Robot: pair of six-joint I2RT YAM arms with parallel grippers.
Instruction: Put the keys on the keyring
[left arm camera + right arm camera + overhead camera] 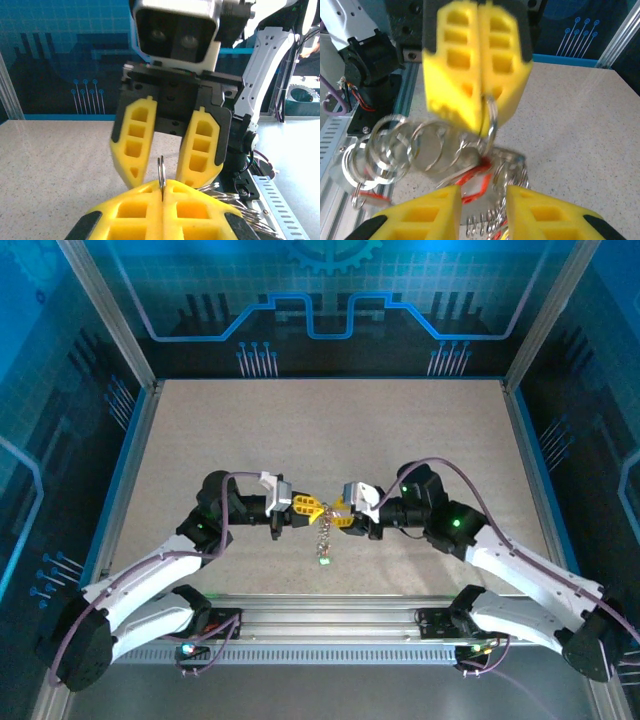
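Observation:
Above the table's near middle, my left gripper and right gripper meet tip to tip. The left gripper is shut on the keyring, a thin metal loop standing edge-on out of its yellow pads. In the right wrist view the keyring hangs from those shut pads, with a blurred bunch of silver rings and keys and a red tag below it. The right gripper is open, its fingers on either side of the loop, holding nothing. The bunch dangles down to a green tag.
A beige speckled table lies inside a metal-framed cell with blue printed walls. An aluminium rail with both arm bases runs along the near edge, just below the dangling bunch.

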